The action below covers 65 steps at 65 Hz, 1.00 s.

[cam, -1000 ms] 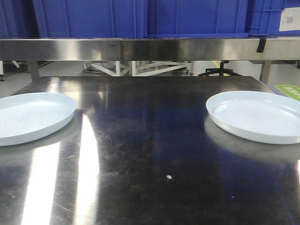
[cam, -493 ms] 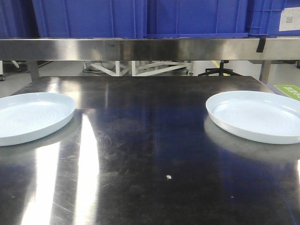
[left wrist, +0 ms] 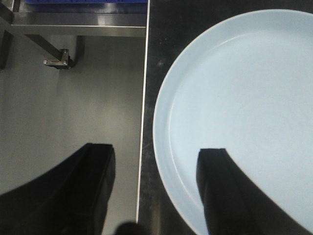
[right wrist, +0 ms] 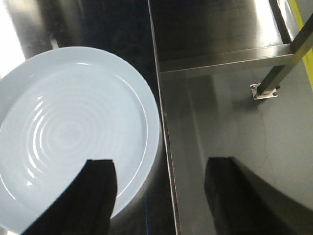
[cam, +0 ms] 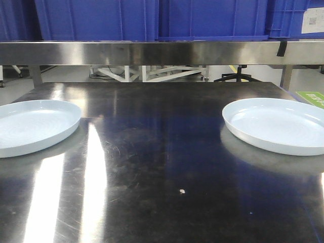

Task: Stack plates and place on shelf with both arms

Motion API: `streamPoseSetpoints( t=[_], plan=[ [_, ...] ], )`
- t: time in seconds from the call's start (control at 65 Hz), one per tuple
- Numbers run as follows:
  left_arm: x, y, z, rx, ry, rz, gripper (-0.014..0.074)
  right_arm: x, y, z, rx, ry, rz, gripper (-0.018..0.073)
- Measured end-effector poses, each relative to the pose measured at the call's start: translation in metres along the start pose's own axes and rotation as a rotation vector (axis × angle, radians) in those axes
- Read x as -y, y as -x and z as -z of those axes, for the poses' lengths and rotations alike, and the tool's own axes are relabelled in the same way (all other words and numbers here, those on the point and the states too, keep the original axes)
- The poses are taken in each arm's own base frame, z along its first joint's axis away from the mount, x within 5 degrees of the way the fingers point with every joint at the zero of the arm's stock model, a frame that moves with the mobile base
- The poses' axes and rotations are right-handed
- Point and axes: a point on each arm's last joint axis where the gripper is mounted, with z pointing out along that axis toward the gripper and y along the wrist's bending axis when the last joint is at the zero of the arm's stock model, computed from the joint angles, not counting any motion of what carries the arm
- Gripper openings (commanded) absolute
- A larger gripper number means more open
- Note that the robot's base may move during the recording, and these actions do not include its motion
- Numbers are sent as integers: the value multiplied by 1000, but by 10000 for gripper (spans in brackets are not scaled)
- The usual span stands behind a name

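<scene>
Nothing has shifted in the front view since 1 second ago: 2 plates lie well apart on the table [cam: 162, 167], the left plate [cam: 35, 126] and the right plate [cam: 278, 126], below the shelf rail [cam: 152, 52]. The left hand [left wrist: 154, 156] and right hand [right wrist: 161, 164] each hang wide open and empty, straddling their plate's outer rim. The plates look glossy and stiff, likely slippery and breakable, so grip each at the low rim.

You've got two plates on the one tabletop [cam: 167, 167]: the left plate [cam: 35, 126] at its left edge, the right plate [cam: 276, 126] at its right edge. Above the tabletop's far side there's one shelf [cam: 152, 52] carrying at least three blue crates [cam: 212, 17]. Two grippers, the left gripper [left wrist: 155, 152] and the right gripper [right wrist: 160, 164], show two fingers apiece.
</scene>
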Motion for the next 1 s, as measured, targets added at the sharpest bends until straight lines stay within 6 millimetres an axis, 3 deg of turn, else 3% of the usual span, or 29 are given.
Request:
streamPoseSetpoints(
  t=[0.339,0.877,0.939,1.0],
  plan=[
    [2,1,-30,-35,-8,2,437,0,0,0,-2,-1,0,501],
    [0,-4,-62,-80,-10,13,434,0,-1,0,-8,-2,0,501],
    [1,-2,-62,-72,-11,15,389,0,-1,0,-8,-2,0,501],
    [0,-3,-62,-73,-11,16,258,0,-1,0,-8,-2,0,501]
  ],
)
